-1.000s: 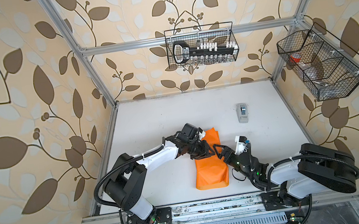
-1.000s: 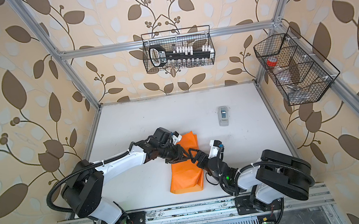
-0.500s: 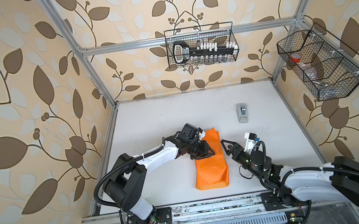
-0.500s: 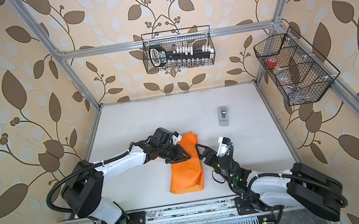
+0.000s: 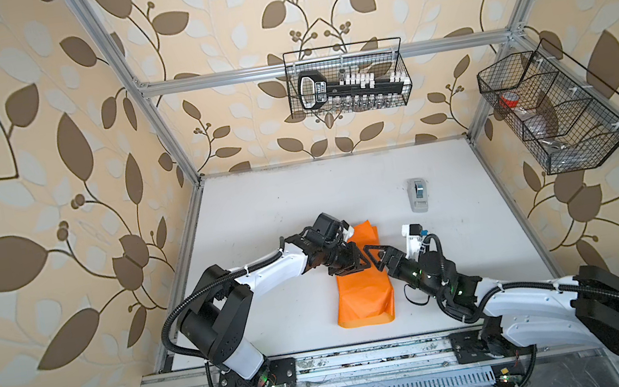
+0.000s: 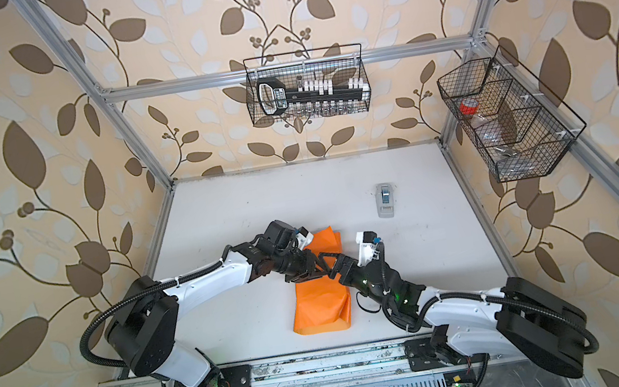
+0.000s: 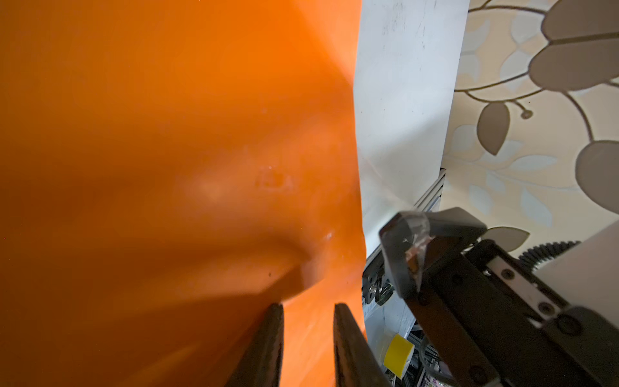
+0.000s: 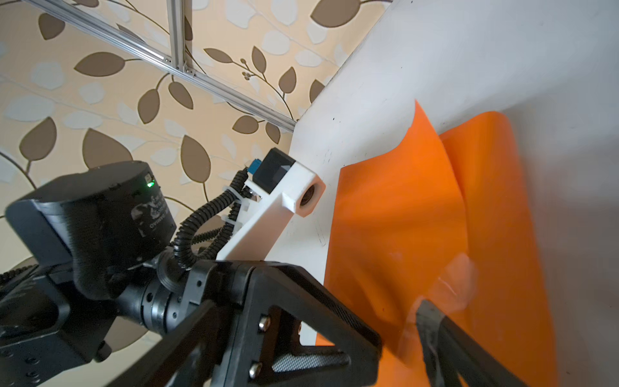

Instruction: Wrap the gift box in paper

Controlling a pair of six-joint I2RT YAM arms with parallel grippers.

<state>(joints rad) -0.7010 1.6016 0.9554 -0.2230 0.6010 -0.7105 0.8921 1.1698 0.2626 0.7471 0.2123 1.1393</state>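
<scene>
Folded orange paper point(image 8: 402, 234) on a white table point(image 8: 469, 50), the left arm's black fingers point(image 8: 301, 318) near its edge

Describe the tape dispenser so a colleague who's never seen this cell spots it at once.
Start at the white tabletop. Past the folded orange paper sheet, toward the back right, sits a small grey tape dispenser with a blue centre. It lies alone, touching nothing, the only grey item on the table.
</scene>
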